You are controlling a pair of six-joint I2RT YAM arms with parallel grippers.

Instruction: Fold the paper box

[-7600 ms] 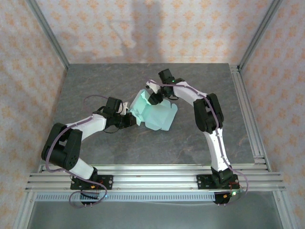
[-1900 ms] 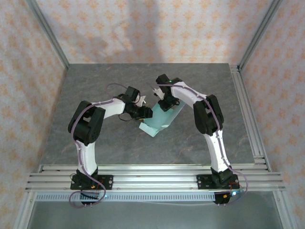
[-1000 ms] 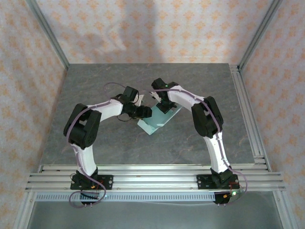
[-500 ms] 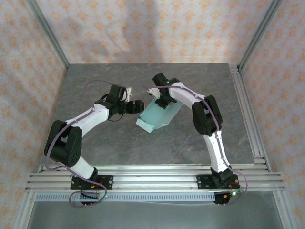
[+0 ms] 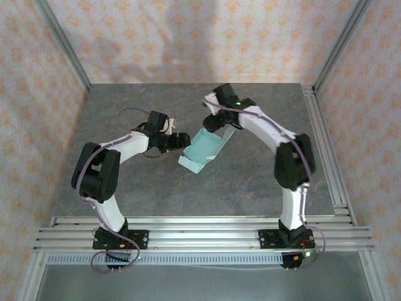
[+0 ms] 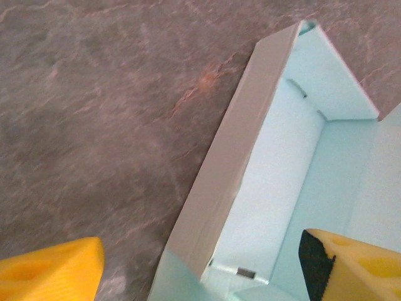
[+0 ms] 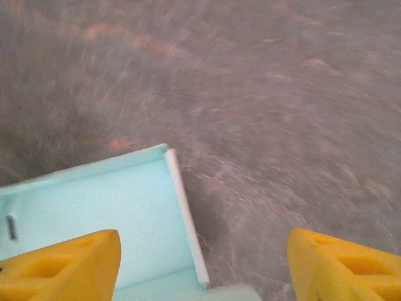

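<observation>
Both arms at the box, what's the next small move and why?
Probably close the left gripper on the side wall of the paper box, which stands between its open fingers. The right gripper is open too, so the box lies unheld, inside showing; folding likely needs a hold first.

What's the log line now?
paper box: open tray on table | left gripper: open, at its side | right gripper: open, over far end

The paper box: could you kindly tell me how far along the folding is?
Done: the paper box stands as an open tray, walls up. In hand: nothing; left gripper and right gripper are open beside it. Left: probably closing the top.
</observation>
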